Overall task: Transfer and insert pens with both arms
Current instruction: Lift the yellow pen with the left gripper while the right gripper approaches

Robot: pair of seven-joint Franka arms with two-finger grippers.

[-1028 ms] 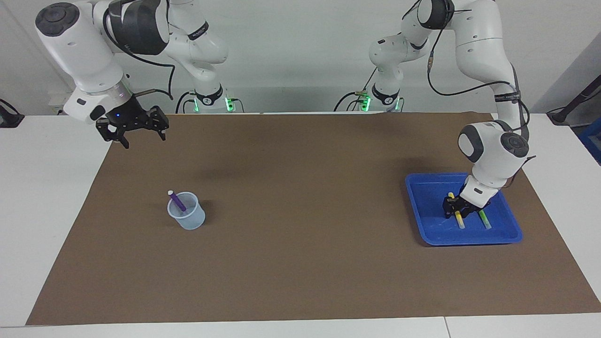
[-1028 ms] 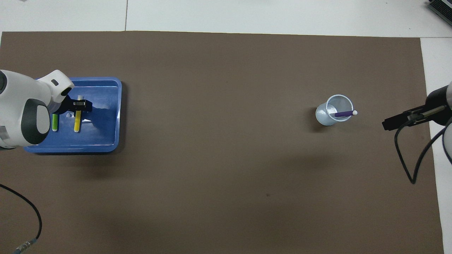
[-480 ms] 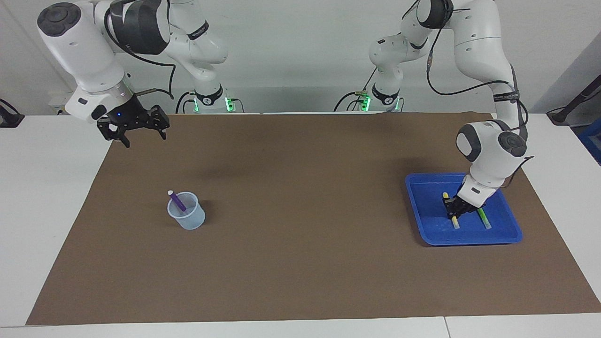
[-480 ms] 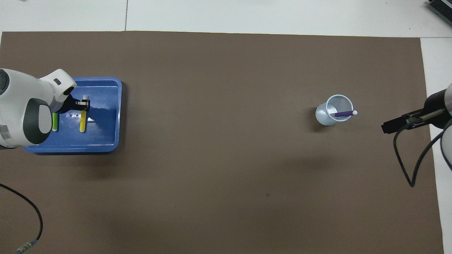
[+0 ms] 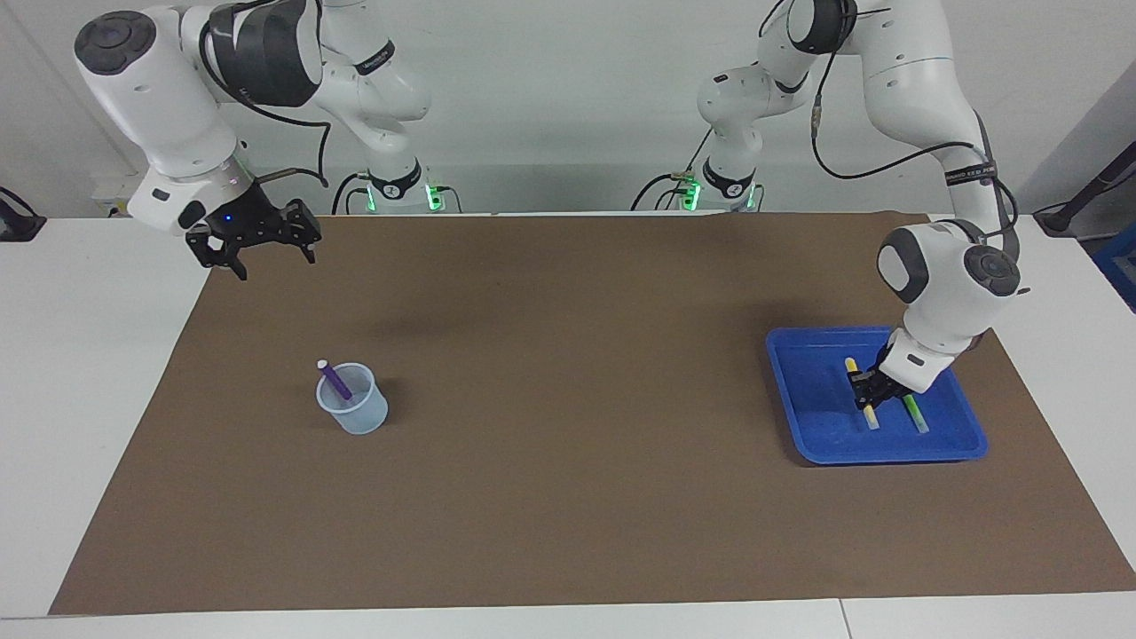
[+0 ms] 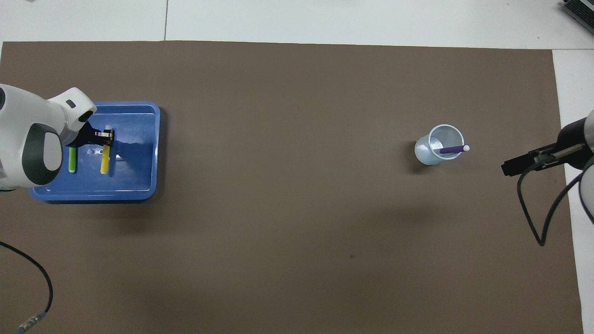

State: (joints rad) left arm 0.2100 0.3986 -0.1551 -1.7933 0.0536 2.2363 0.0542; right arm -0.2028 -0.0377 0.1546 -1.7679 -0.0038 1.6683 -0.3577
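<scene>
In the blue tray [image 5: 792, 399] [image 6: 139, 196] at the left arm's end of the table, my left gripper [image 5: 868, 390] [image 6: 106, 135] is shut on the yellow pen [image 5: 872, 419] [image 6: 105, 161], gripping it toward its white end, low over the tray floor. The green pen [image 5: 915, 414] [image 6: 72, 160] lies flat in the tray beside it. The purple pen [image 5: 335, 380] [image 6: 452, 150] leans inside a clear cup [image 5: 355, 413] [image 6: 431, 150] toward the right arm's end. My right gripper [image 5: 273, 262] hangs open and holds nothing, up in the air over the mat's edge by its base.
A brown mat [image 5: 568, 444] [image 6: 297, 232] covers most of the white table. A loose black cable [image 6: 533, 218] hangs from the right arm over the mat's edge. Another cable [image 6: 39, 283] lies by the left arm's corner.
My left gripper has closed on the yellow pen, which shifted a little sideways in the tray and back. The right arm has hardly moved.
</scene>
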